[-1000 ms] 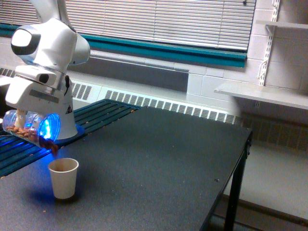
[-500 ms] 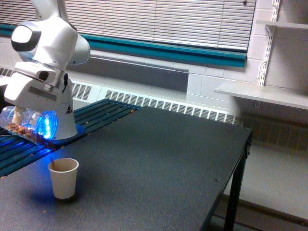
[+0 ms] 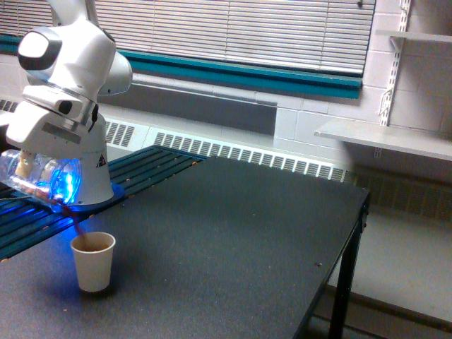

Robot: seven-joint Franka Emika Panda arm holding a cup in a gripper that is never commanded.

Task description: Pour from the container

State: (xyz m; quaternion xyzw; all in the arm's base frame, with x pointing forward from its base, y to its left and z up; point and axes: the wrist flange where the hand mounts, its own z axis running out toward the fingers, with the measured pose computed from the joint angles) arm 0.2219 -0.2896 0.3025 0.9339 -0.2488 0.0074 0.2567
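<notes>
At the exterior view's left, the clear container [image 3: 39, 178] lies tilted almost on its side under the white arm's head, lit blue, its mouth pointing down to the right. My gripper [image 3: 27, 168] is shut on it, the fingers out of view past the left edge. Brown bits show inside and a thin brown stream [image 3: 76, 224] falls from its lip. Below stands a small off-white paper cup [image 3: 92, 261] on the dark table [image 3: 233, 240], with brown bits showing in its top.
The arm's white base [image 3: 95, 176] stands on a blue slatted surface [image 3: 148, 166] just behind the paper cup. The table's right edge [image 3: 357, 233] drops to the floor. A radiator and blinds run along the back wall; a white shelf [image 3: 385, 138] hangs at the right.
The container rose and drew back slightly after the earliest frame. Now brown bits still fall from its lip, and the paper cup shows more brown inside.
</notes>
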